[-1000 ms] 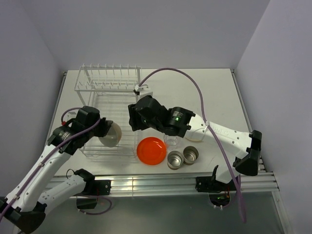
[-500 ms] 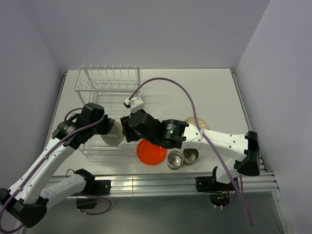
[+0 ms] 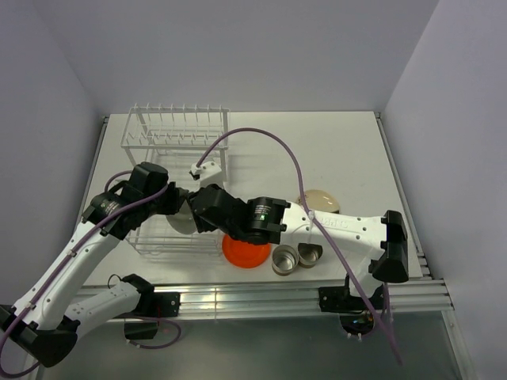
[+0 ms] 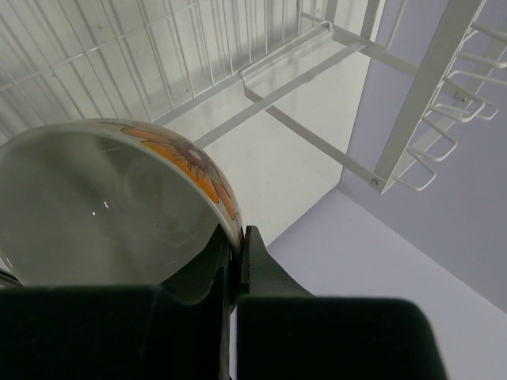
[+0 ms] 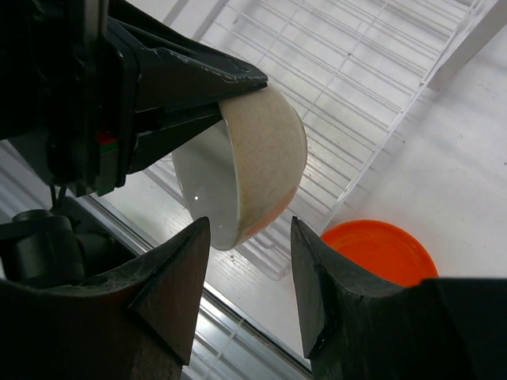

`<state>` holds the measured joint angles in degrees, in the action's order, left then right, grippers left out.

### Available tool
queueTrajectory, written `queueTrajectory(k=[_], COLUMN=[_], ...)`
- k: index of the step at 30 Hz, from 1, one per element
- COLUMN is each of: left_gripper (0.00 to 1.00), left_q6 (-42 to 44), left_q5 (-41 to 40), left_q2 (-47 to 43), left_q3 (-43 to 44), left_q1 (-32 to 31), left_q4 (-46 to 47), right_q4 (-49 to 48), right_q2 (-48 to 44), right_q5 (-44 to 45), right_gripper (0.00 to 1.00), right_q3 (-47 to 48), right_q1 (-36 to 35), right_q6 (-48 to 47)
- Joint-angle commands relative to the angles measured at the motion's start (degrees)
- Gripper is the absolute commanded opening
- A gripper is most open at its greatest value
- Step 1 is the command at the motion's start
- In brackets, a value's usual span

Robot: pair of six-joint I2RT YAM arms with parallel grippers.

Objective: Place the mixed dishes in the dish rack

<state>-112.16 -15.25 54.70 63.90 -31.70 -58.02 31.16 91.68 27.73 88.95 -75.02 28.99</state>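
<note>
left pincer clenched on a bowl's rim, over the rack
right pincer is open, bowl just ahead between its tips; orange plate on the table beyond one tip.

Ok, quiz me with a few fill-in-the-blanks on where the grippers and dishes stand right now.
1. The left gripper is shut on the rim of the ____.
2. The right gripper faces that bowl with its jaws ____.
3. Next to the orange-red plate stand ____ small steel cups.

Missing words: bowl; open; two.
</note>
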Motion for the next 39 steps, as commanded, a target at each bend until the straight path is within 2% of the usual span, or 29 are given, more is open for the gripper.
queueTrajectory(k=[1,12,18,26,29,30,33,36,39], left_gripper=[0.00,0.00,0.00,0.00,0.00,0.00,0.00,0.00,0.00], left_q6=[-2.3,0.4,0.0,3.2,4.7,4.9,5.4,5.3,5.4], left_q5=[1.1,3.7,5.0,10.5,11.1,10.5,9.8,11.0,12.3], left_q2=[-0.9,-1.0,-2.0,-1.4,-0.6,-0.6,-1.3,-2.2,-2.5], left_q3=[1.5,1.1,0.6,-0.8,0.2,0.7,1.1,-0.3,-1.4], left_q1=[-0.3,-0.3,-0.3,-0.2,-0.2,-0.2,-0.2,-0.3,-0.4], left_q4=[4.4,7.2,6.7,9.0,8.8,8.0,7.6,8.7,9.4], right_q4=[0.9,0.8,2.2,4.3,6.4,7.3,8.8,9.1,8.8], right_q2=[0.7,2.7,4.3,6.8,8.2,8.3,9.1,9.8,10.7], right_q5=[3.5,7.8,12.2,15.0,16.8,17.8,19.5,20.6,20.7], right_gripper=[0.53,0.53,0.46,0.43,0.33,0.24,0.10,0.01,0.00], right_q3=[2.5,0.6,1.3,2.6,3.9,4.4,5.1,5.6,6.1], right_q1=[-0.3,-0.5,-0.7,-0.9,-1.0,-1.0,-1.0,-1.1,-1.1], right_q6=[1.0,1.9,2.7,3.2,4.0,4.7,5.5,5.1,4.2])
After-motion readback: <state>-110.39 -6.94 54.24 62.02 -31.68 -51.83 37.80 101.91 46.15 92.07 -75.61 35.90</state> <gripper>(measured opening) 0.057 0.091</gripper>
